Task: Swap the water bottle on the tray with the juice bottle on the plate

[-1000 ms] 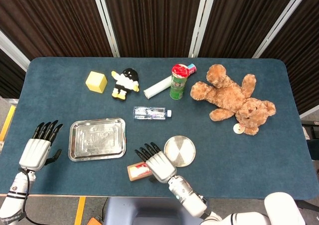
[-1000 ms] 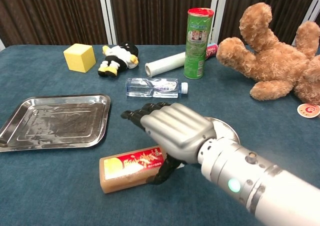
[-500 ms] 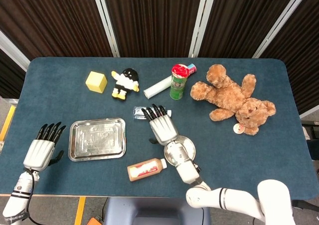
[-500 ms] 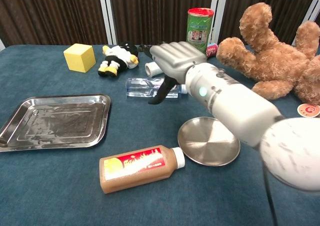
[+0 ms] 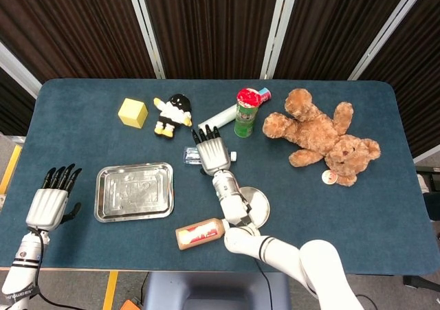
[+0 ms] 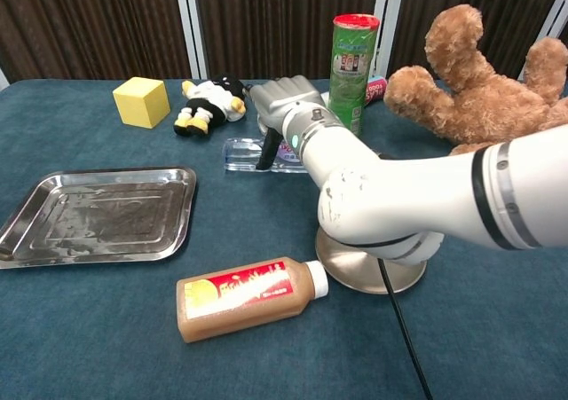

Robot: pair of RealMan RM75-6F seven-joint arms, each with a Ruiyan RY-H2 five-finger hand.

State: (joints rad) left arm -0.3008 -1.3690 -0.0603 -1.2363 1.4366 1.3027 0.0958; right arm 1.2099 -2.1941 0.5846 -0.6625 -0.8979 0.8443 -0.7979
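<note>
The clear water bottle (image 5: 190, 156) (image 6: 240, 154) lies on its side on the blue table, between the tray and the green can. My right hand (image 5: 212, 153) (image 6: 282, 101) hovers over its middle with fingers stretched out and the thumb down beside it, holding nothing. The brown juice bottle (image 5: 201, 233) (image 6: 244, 296) lies on the table near the front edge, left of the round metal plate (image 5: 260, 203) (image 6: 364, 274). The plate is partly covered by my right arm. The steel tray (image 5: 134, 191) (image 6: 98, 214) holds nothing. My left hand (image 5: 49, 203) is open, left of the tray.
Along the back stand a yellow cube (image 5: 133, 113), a penguin toy (image 5: 172, 115), a white roll (image 5: 218, 119) and a green can (image 5: 246, 112). A teddy bear (image 5: 320, 137) sprawls at the right with a small round tag beside it.
My right hand left the juice bottle near the front edge and travelled away from me to over the water bottle. The juice bottle stays lying by the plate.
</note>
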